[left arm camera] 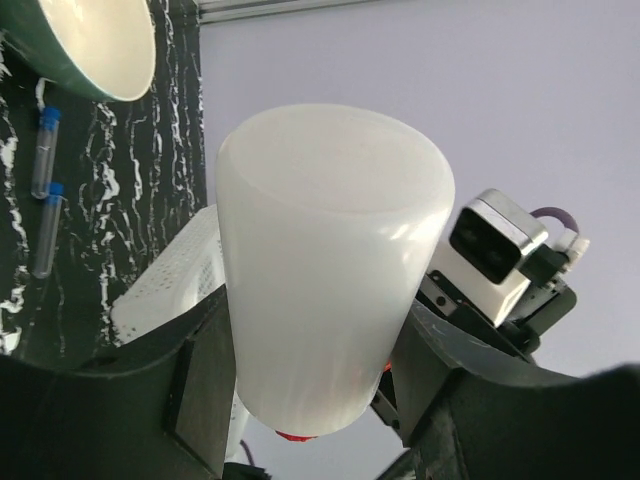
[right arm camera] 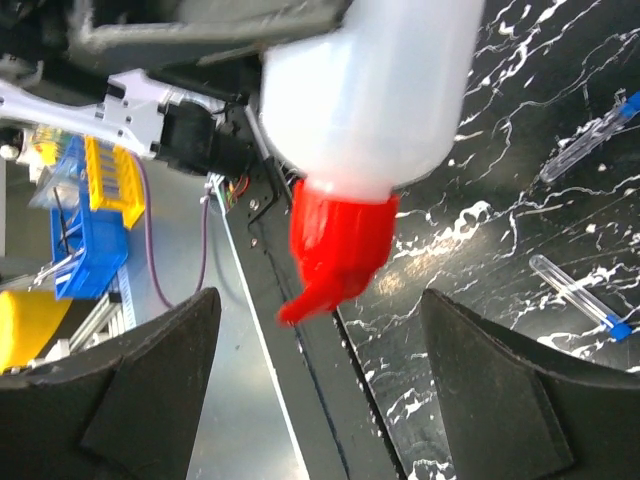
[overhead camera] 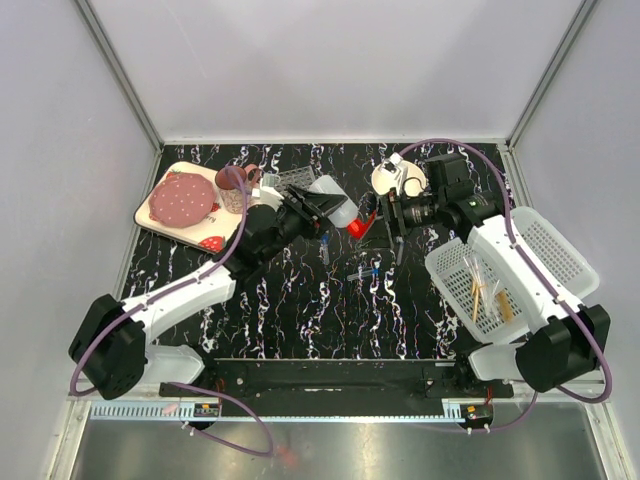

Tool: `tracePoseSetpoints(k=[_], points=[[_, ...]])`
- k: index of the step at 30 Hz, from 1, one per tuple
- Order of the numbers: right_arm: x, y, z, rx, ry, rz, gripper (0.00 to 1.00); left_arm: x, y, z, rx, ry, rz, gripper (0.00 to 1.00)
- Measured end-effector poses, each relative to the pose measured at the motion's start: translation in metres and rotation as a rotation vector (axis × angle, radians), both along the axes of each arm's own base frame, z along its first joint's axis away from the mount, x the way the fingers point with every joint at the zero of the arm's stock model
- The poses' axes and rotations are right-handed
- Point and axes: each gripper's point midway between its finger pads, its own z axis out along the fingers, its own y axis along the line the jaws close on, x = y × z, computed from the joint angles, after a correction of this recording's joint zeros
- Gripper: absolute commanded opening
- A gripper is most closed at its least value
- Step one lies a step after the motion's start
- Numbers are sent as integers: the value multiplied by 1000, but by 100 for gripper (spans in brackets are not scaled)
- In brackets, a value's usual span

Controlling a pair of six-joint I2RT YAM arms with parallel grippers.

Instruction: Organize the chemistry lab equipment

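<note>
Two claws met near the middle of the black marbled table (overhead camera: 300,310), above the centre of the top view. The left claw (overhead camera: 315,207) pinched a white squeeze bottle (left arm camera: 330,270) by its body, one dark finger on each side, and held it off the table, tilted with its red cap (right arm camera: 335,250) pointing toward the right arm. The right claw (right arm camera: 320,340) was spread wide, its two fingers standing on either side of the red cap without touching it. Several blue-capped tubes (overhead camera: 364,271) lay loose on the table just below the bottle in the top view, apart from one another. At the right of that view sat a white basket (overhead camera: 560,250) under the right arm, with tan wooden sticks (overhead camera: 477,297) lying inside it. A cream bowl (overhead camera: 398,178) stood just above the right claw. At the upper left, a dotted pink plate (overhead camera: 183,200) lay with a pink mug (overhead camera: 235,186) beside it.
</note>
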Motion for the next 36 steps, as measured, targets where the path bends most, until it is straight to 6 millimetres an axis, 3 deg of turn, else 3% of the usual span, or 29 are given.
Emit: tracePoseSetpoints(k=[6,9,14,16,18,19,27,32,36], points=[[14,6,-8,-30,-2,-57,80,-2,-14,6,-40,26,17,34],[18,7,-10,-41,-1,-76,70,-3,-21,6,-41,42,19,34],[24,7,-12,-53,1,-105,30,-2,-28,2,-22,62,22,35],[25,7,-13,-58,8,-121,18,-2,-29,1,-18,65,28,36],[25,7,-13,-60,8,-122,13,-2,-29,0,-16,67,30,38],[25,7,-13,-60,6,-121,12,-2,-29,0,-16,67,31,41],[21,-2,-16,-87,-24,-105,8,-8,-26,-3,42,47,13,96],[23,-33,-16,-122,-74,-133,8,-7,4,9,110,-12,33,99],[23,-64,-13,-158,-122,-179,8,3,58,27,172,-88,101,99]])
